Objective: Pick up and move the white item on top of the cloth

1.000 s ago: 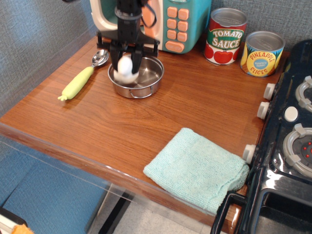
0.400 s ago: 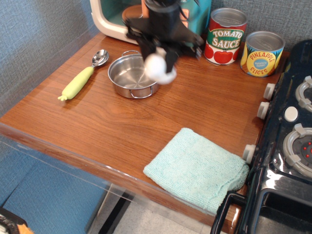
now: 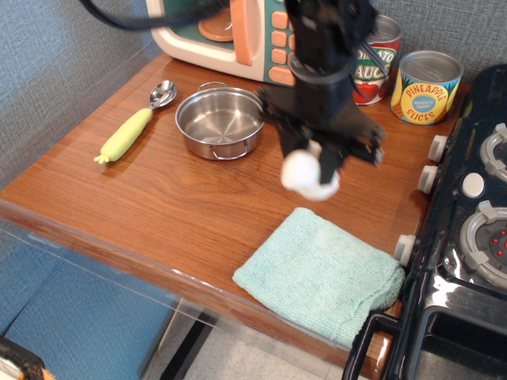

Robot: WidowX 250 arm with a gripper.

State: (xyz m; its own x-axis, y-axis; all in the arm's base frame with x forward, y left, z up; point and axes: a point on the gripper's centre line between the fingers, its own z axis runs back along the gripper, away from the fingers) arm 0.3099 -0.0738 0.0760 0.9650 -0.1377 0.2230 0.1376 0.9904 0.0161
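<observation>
My gripper (image 3: 310, 168) is shut on the white toy mushroom (image 3: 305, 176) and holds it in the air above the wooden counter. Only the rounded white part of the mushroom shows; its cap is hidden by the black fingers. The pale mint-green towel (image 3: 321, 273) lies flat at the counter's front right edge, just below and in front of the gripper. The mushroom hangs over the bare wood near the towel's far edge, not touching the towel.
An empty steel pot (image 3: 219, 123) stands at the back left. A spoon with a yellow-green handle (image 3: 131, 127) lies left of it. A toy microwave (image 3: 230, 36), a tomato sauce can (image 3: 379, 59) and a pineapple can (image 3: 428, 87) line the back. A black stove (image 3: 467, 229) borders the right.
My gripper has carried the mushroom out of the steel pot, to the right and toward the front, and now holds it close to the towel's far edge. The pot is empty.
</observation>
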